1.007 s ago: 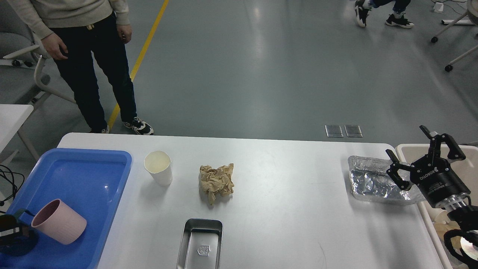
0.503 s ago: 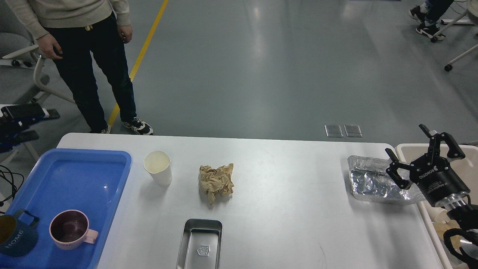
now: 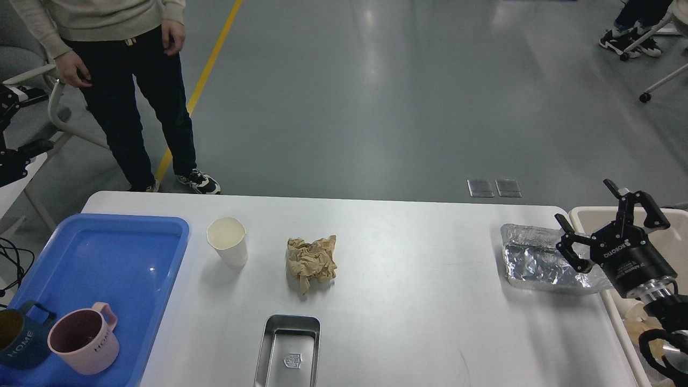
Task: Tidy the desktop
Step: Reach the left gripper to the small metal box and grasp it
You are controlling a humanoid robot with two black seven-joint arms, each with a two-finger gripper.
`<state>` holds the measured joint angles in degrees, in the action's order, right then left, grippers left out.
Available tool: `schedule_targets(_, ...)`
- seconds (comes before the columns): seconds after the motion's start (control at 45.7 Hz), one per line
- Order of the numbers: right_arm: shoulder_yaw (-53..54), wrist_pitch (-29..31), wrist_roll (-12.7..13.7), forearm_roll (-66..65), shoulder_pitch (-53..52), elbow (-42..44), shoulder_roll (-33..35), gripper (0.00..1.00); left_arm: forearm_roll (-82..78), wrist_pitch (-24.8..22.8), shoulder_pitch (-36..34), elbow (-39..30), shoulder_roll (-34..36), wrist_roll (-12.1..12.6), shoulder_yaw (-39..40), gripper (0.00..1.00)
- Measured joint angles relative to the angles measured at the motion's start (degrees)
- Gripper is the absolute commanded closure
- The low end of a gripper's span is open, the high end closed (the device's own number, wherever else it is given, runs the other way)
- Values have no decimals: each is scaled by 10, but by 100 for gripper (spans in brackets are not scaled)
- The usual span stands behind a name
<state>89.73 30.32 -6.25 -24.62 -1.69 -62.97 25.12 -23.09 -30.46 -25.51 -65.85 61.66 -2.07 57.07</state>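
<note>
Two mugs now stand upright in the near corner of the blue plastic tray (image 3: 102, 252): a dark blue mug (image 3: 19, 341) and a pink handled mug (image 3: 83, 348). A second ago the pink one hung tilted in the left arm's hold; half a second ago it stood with its handle turned right. It now rests released, so that step appears complete.

The large white rectangular desktop (image 3: 419, 322) fills the foreground, smooth and slightly glossy. Still on it, near to far: a rectangular steel tin (image 3: 288, 352), a crumpled brown paper ball (image 3: 312, 262), a white paper cup (image 3: 228, 241), and a crinkled foil tray (image 3: 537, 260) at its right edge, beside a beige bin (image 3: 586, 215).

The right gripper (image 3: 594, 217) has not moved; its fingers are spread wide, holding nothing, beside the foil tray. The left gripper (image 3: 8, 134) has withdrawn to the far left edge; its opening cannot be judged.
</note>
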Motion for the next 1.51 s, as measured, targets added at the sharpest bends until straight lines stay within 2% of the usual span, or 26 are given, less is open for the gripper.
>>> schedule_targets(0.175,0,0,0,0,0,0,5,0,-6,3,31,-7,10,7,-10,4)
schedule_targets(0.416,0,0,0,0,1,1,5,0,-96,5,36,-79,75,50,-33,4)
schedule_targets(0.569,0,0,0,0,0,-1,5,0,-205,11,31,-146,95,49,-13,4)
schedule_targets(0.875,0,1,0,0,5,0,11,0,-374,62,31,-285,96,47,10,4)
schedule_targets(1.247,0,2,0,0,6,2,9,0,-393,61,39,-296,75,47,1,4)
schedule_targets(1.357,0,2,0,0,6,2,9,0,-393,53,41,-296,47,50,-5,4)
schedule_targets(1.51,0,2,0,0,6,1,10,0,-393,49,61,-294,-27,59,-10,4)
